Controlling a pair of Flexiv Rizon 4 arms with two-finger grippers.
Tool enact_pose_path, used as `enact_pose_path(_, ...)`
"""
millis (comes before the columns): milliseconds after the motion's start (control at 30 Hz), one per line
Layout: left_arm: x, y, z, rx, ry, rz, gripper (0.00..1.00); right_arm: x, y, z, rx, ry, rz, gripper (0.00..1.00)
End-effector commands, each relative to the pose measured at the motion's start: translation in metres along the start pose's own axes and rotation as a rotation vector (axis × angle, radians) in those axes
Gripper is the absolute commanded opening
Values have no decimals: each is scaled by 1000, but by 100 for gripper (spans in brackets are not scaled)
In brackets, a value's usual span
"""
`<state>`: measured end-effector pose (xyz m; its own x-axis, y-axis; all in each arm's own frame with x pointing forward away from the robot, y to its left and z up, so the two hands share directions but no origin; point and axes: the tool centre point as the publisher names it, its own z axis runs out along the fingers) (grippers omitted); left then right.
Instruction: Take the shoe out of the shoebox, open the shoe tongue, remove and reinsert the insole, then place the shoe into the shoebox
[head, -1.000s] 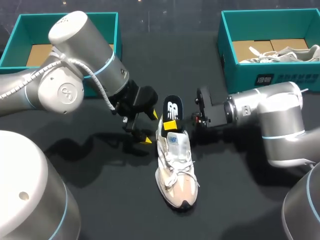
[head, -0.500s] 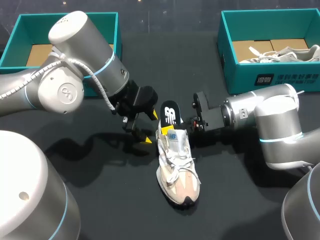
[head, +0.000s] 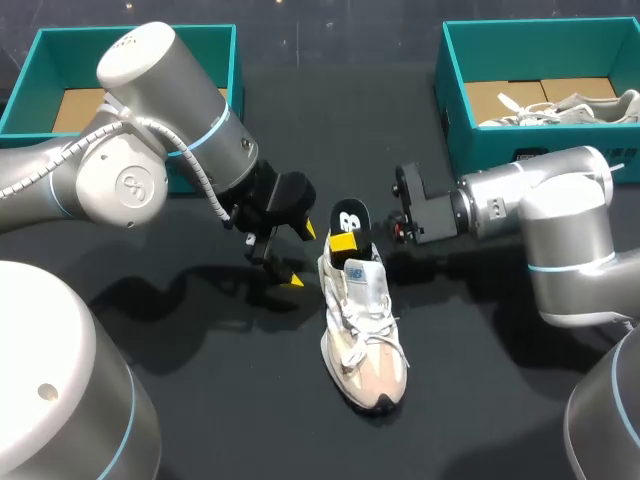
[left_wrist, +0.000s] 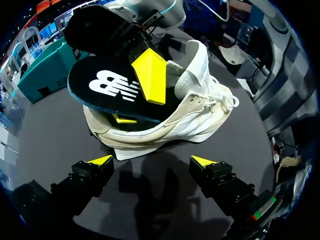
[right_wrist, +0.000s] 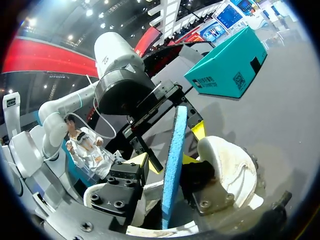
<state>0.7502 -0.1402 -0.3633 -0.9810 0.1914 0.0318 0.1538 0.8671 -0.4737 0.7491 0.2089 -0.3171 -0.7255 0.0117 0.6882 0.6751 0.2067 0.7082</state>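
Clearly the insole (head: 348, 215) sits only partway inside the shoe (head: 365, 325), which rests upright on the counter (head: 230, 400) between the two arms. The right gripper (head: 345, 240) is clamped on the insole's heel end, one yellow tip on each face. The left gripper (left_wrist: 151, 162) hangs with its tips spread wide just beside the shoe's heel, touching nothing. To do this step well, the insole should probably run in line with the shoe's length while the left gripper steadies the heel so the shoe cannot slide. The left wrist view shows the yellow tip under the insole, which the head view hides. The right wrist view shows the insole edge-on.
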Motion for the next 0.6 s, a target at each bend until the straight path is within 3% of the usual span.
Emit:
enact_pose_path(33,0,0,1,-1,-1,1,100,2,3,0,9,-5,-3,35)
enact_pose_path(200,0,0,1,-1,-1,1,100,5,4,-2,8,-21,-8,36)
enact_pose_path(333,0,0,1,-1,-1,1,100,6,4,-7,-12,-21,-25,31)
enact_pose_path(400,0,0,1,-1,-1,1,100,7,4,-9,-24,-5,-38,22)
enact_pose_path(433,0,0,1,-1,-1,1,100,7,4,-11,-26,-6,-37,7)
enact_pose_path(467,0,0,1,-1,-1,1,100,6,3,-11,-27,-6,-36,0)
enact_pose_path(600,0,0,1,-1,-1,1,100,1,-2,-6,-15,14,-3,0)
